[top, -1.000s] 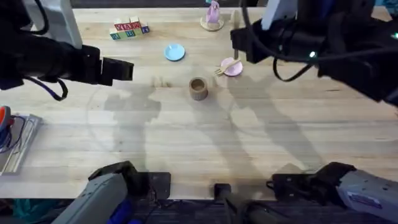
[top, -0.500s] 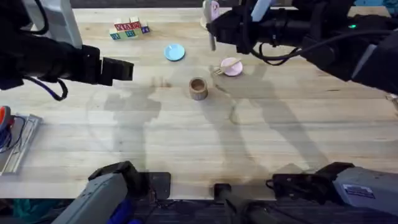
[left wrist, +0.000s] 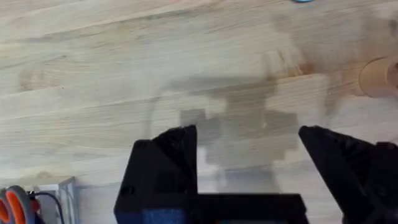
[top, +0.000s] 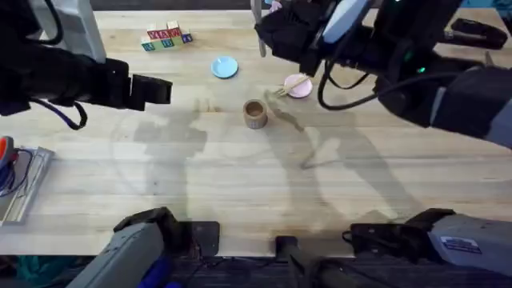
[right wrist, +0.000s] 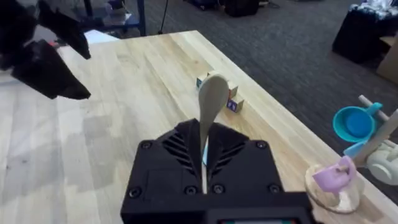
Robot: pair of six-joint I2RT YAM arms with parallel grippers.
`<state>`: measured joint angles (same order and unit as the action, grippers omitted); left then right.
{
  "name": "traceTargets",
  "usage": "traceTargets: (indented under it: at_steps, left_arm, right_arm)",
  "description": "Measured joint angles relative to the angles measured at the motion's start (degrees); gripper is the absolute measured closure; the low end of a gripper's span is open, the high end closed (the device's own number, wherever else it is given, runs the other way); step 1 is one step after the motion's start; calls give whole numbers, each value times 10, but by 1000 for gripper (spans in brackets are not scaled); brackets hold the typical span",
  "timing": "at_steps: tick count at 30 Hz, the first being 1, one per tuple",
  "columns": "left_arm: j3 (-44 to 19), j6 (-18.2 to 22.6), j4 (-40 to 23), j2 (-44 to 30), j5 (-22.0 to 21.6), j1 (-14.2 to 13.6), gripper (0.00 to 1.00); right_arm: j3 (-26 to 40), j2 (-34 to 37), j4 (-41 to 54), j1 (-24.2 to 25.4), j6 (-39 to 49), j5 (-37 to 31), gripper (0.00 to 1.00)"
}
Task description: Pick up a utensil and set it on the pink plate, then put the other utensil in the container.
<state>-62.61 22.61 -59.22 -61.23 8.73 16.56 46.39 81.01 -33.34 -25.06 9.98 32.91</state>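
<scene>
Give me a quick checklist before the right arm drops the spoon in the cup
1. Spoon clamped in right gripper: ok.
2. Fork resting on pink plate: ok.
3. Wooden cup upright, mouth open: ok.
4. Spoon directly above the cup: not ok; it is farther back on the table.
5. Left gripper open and away from the cup: ok.
6. Cup holds nothing already: ok.

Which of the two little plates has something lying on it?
The pink plate, right of the wooden cup, carries the wooden fork; the light blue plate is bare.
</scene>
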Motion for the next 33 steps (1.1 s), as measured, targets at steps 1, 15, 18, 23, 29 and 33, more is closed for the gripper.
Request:
traceTargets:
  at_steps: [1, 15, 18, 23, 29, 33]
  left_arm:
    - [0, 0, 0, 0, 0, 0, 8]
    - [0, 0, -1, 0, 0, 0, 8]
    - [0, 0, -1, 0, 0, 0, 8]
    - [0, 0, -1, 0, 0, 0, 8]
    - [0, 0, -1, 0, 0, 0, 8]
    - [0, 0, -1, 0, 0, 0, 8]
  right_arm:
    - [-9, 0, -11, 0, -1, 1, 968]
    - [-22, 52, -52, -22, -6, 2, 968]
    - [-22, 58, -52, -25, -5, 4, 968]
    - [-22, 78, -53, -31, -5, 4, 968]
    - [-22, 106, -56, -49, 8, 4, 968]
    - [-22, 122, -61, -52, 11, 5, 967]
